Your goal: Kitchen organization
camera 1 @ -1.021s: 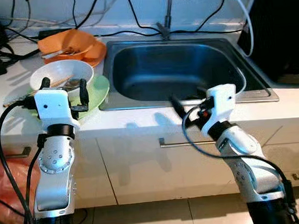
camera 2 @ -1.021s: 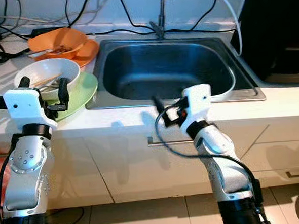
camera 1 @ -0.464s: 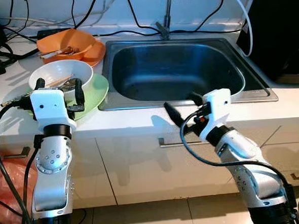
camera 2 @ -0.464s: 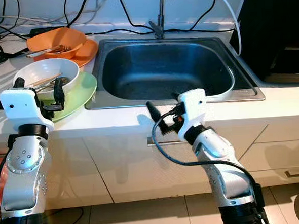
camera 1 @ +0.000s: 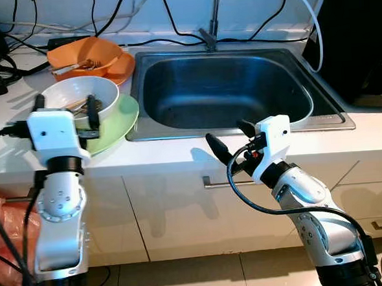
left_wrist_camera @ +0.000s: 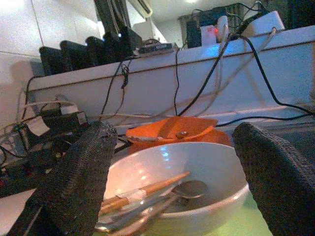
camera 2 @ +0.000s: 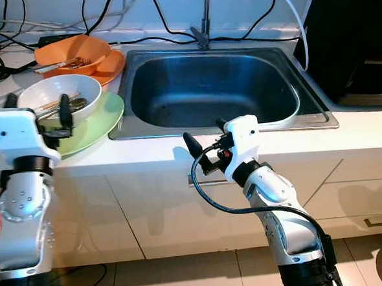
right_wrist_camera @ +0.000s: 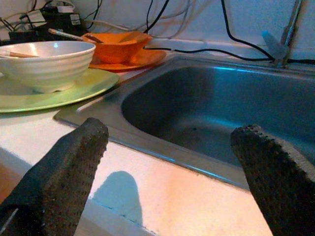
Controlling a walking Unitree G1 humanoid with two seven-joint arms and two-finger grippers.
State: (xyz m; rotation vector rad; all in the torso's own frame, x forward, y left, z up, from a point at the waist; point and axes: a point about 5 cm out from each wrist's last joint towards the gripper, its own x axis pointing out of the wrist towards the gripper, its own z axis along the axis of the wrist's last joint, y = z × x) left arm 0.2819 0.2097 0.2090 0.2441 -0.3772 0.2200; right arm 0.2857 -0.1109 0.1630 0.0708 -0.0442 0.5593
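White ceramic bowl (camera 1: pixel 79 98), faced by the wide-open, empty left tool (camera 1: pixel 66 110), could be tipped, its chopsticks (left_wrist_camera: pixel 142 191) spilled.

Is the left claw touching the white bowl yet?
Apart. In the left wrist view the left claw is open with both fingers in front of the white bowl, and each finger hides part of the rim.

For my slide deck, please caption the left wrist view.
Open left gripper faces a white bowl holding chopsticks and a spoon, orange dishes behind.
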